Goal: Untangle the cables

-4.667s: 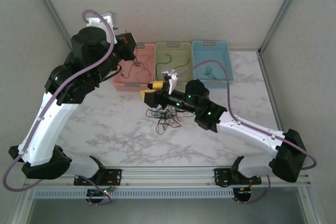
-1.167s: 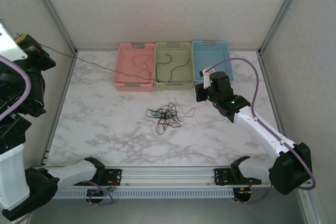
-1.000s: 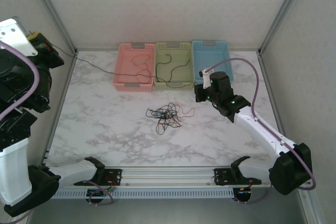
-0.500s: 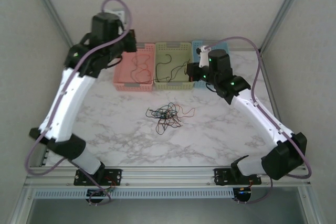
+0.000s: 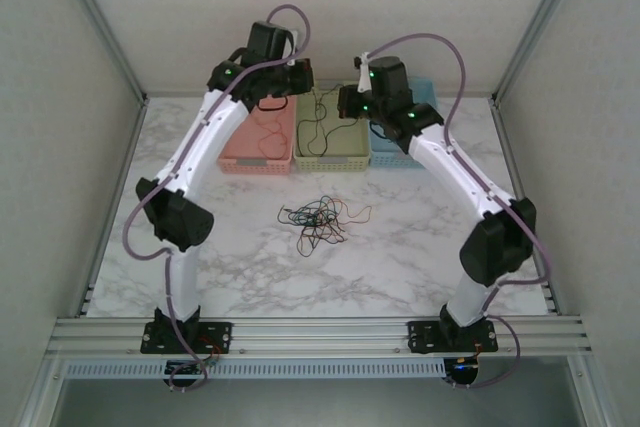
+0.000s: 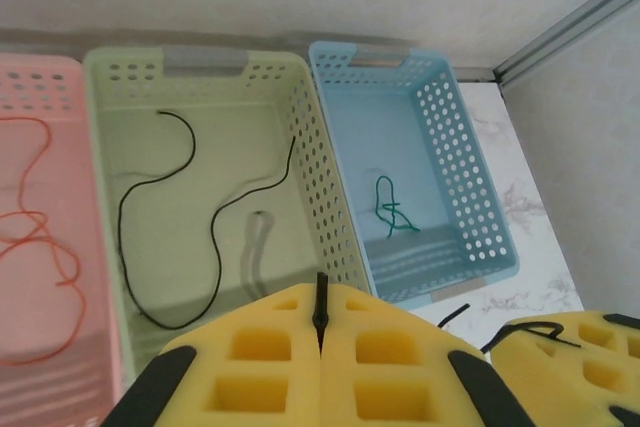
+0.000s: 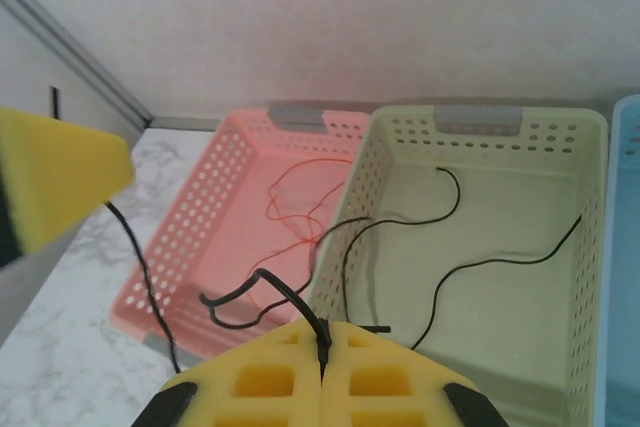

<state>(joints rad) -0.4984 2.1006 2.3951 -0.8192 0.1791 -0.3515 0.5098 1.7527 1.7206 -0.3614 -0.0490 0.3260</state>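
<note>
While both my jaws are pressed together on one black cable (image 7: 290, 294), a drop could go sideways.
Left gripper (image 6: 320, 322) and right gripper (image 7: 322, 355) pinch it in squishy yellow foam. The wire's hair-thin and slick, so it might slip out into the pink basket (image 7: 200, 209) instead of the perforated green basket (image 7: 380, 152). The tangle of cables (image 5: 318, 219) sits mid-frame on the marble table (image 5: 220, 247).

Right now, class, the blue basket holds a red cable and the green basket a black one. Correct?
No. The left wrist view shows the blue basket holding a green cable, not red; the green basket does hold a black cable.
</note>
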